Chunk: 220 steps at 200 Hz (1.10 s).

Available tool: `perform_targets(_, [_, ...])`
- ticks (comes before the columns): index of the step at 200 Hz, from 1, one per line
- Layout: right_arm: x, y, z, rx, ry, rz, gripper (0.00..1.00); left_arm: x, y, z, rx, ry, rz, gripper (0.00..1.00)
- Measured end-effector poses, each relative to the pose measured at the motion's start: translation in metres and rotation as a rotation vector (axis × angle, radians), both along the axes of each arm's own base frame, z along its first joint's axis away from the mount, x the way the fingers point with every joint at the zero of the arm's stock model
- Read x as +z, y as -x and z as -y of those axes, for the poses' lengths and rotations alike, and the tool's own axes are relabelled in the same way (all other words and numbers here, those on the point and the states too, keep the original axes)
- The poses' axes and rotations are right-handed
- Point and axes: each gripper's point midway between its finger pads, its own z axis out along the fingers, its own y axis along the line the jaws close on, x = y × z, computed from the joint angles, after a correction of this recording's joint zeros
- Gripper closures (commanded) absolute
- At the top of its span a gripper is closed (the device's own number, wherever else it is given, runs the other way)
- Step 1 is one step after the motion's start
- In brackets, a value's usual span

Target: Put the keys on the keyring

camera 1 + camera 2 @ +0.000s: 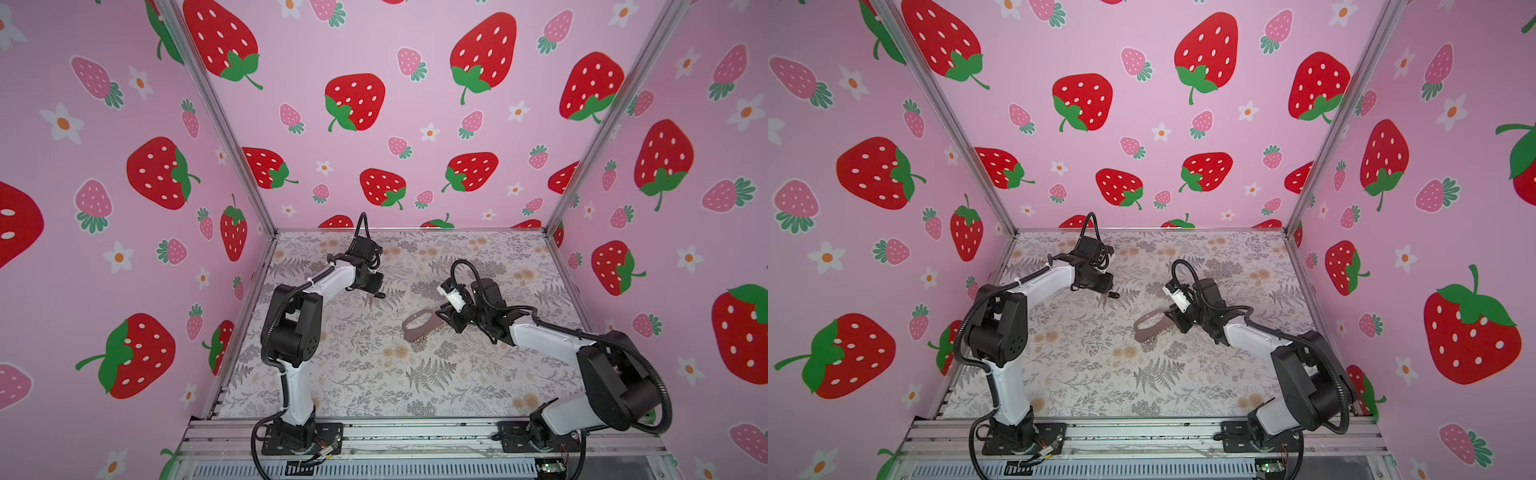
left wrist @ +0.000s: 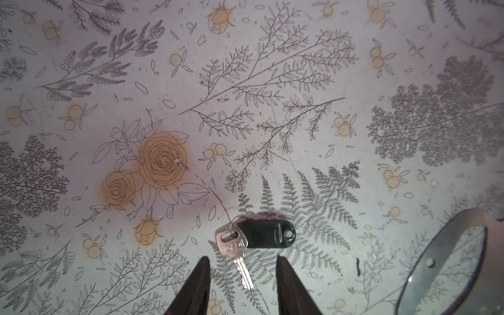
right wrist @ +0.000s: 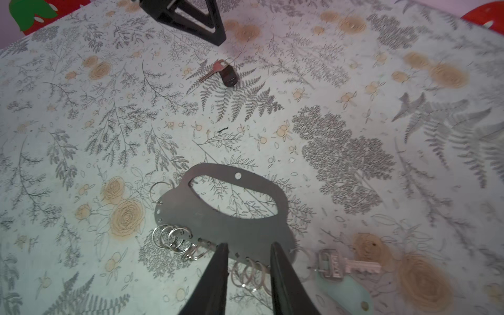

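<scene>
The key with its black tag lies flat on the counter, well apart from the keyring, beyond its handle edge. The left jaws, the nearer pair, hang spread and empty by the key. Its blade runs back into their gap, head pointing away, tag crosswise. The right jaws stand part-spread at the keyring's ringed edge; whether they pinch it I cannot tell.

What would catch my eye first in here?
Pink strawberry walls surround everything. On the floral table, the right gripper stands open over a grey keyring edged with silver rings. The left gripper, open too, straddles a silver key with a black tag.
</scene>
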Motion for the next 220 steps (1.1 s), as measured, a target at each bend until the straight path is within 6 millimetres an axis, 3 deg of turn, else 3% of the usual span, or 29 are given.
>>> perform_targets(26, [-0.008,0.009,-0.005,-0.047,0.002,-0.077,0.73,0.002,0.006,0.002,-0.021,0.021,0.01,0.57])
perform_targets(74, [-0.019,0.002,0.011,-0.194,0.041,-0.142,0.73,0.009,0.019,0.01,-0.059,0.059,0.025,0.57])
perform_targets(122, [-0.028,0.002,0.019,-0.27,0.05,-0.192,0.74,0.023,0.025,0.028,-0.125,0.077,0.071,0.57])
perform_targets(220, [-0.054,0.002,0.048,-0.333,0.105,-0.248,0.75,0.022,0.046,0.069,-0.26,0.115,0.066,0.58])
